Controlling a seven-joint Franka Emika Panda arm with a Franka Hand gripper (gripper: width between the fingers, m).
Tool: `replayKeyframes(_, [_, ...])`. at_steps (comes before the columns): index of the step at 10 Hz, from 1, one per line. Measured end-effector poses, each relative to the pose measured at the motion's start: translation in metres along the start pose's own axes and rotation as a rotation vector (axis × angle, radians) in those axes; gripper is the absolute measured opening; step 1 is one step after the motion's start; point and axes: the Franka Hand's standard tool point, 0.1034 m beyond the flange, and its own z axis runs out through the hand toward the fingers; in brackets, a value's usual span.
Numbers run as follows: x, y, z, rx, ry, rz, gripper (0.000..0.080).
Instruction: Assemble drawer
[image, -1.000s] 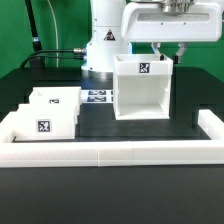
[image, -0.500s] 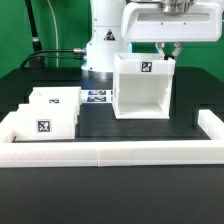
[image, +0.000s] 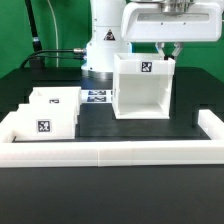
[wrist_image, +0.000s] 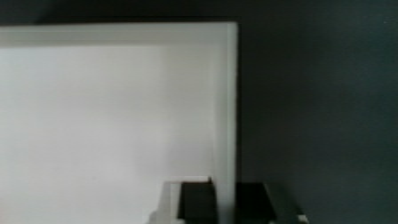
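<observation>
The drawer's large white casing (image: 140, 90) stands open-fronted on the black table right of the middle, with a tag on its top front strip. My gripper (image: 171, 52) is at its top rear right corner. In the wrist view the casing's wall (wrist_image: 116, 110) fills most of the picture. My gripper (wrist_image: 230, 205) has one dark finger (wrist_image: 201, 205) on each side of the wall's thin edge, shut on it. Two smaller white trays (image: 50, 115) with tags sit together at the exterior view's left.
The long low white rail (image: 110, 152) edges the table's front and both sides. The marker board (image: 97, 97) lies flat between the trays and the casing. The arm's white base (image: 103, 45) stands behind it.
The two fingers have drawn together onto the casing's rear right wall since one second ago. The casing has turned and shifted slightly; the trays have not moved.
</observation>
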Motion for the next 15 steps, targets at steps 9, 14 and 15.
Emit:
replayKeyframes(9, [0.155,0.015,-0.004,0.052,0.175,0.048,0.0038])
replayKeyframes(14, [0.155,0.009,-0.006,0.09,0.172,0.249,0.0038])
replayKeyframes(15, [0.154,0.007,-0.006,0.104,0.176,0.335,0.0038])
